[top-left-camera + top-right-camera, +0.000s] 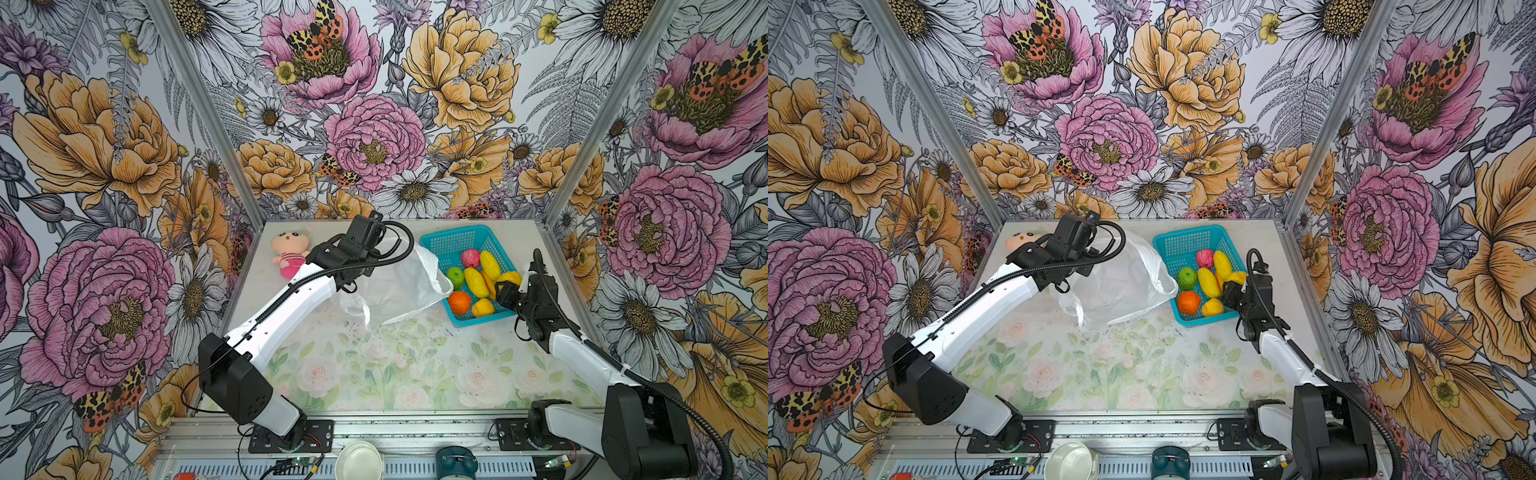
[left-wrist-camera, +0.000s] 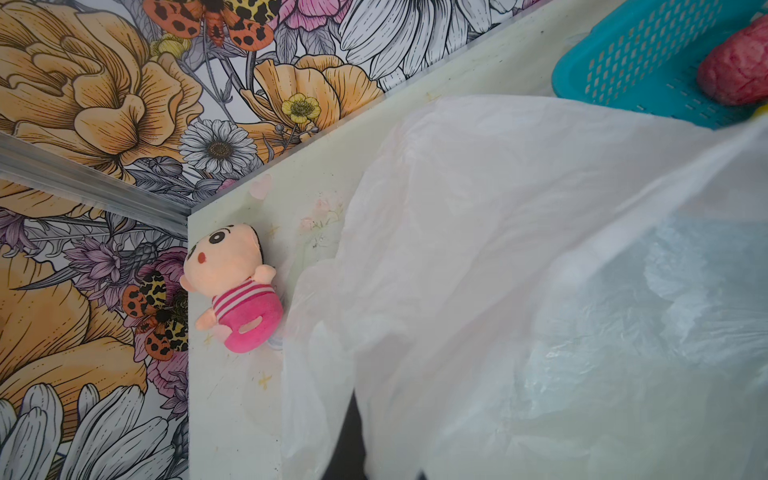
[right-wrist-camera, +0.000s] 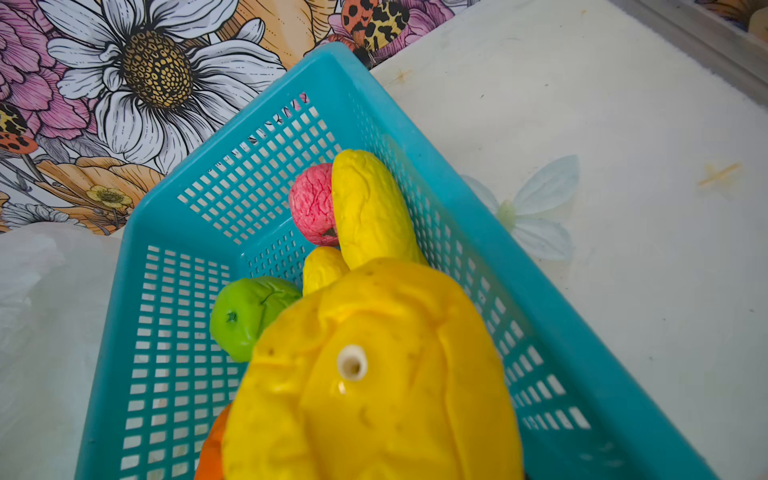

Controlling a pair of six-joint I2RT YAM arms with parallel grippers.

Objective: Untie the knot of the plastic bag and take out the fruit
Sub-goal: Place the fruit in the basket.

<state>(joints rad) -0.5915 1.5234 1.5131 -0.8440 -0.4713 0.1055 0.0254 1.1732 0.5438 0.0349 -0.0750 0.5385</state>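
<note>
The plastic bag (image 1: 399,286) is a translucent white sheet, open and slack on the table beside the teal basket (image 1: 446,243). A loose handle loop (image 1: 356,306) trails toward the front; the knot is out of view. My left gripper (image 1: 368,266) is shut on the plastic bag, which drapes over one dark finger (image 2: 353,440). The basket holds fruit: pink-red (image 1: 470,258), green (image 1: 455,277), orange (image 1: 459,302) and several yellow ones (image 1: 476,282). Over the basket's right side, my right gripper (image 1: 507,284) is shut on another yellow fruit (image 3: 374,374), which hides its fingers.
A pink plush doll (image 1: 289,253) lies in the back left corner, close to the left arm. Flowered walls enclose the table on three sides. A white bowl (image 1: 358,460) and a teal round object (image 1: 456,460) sit on the front rail.
</note>
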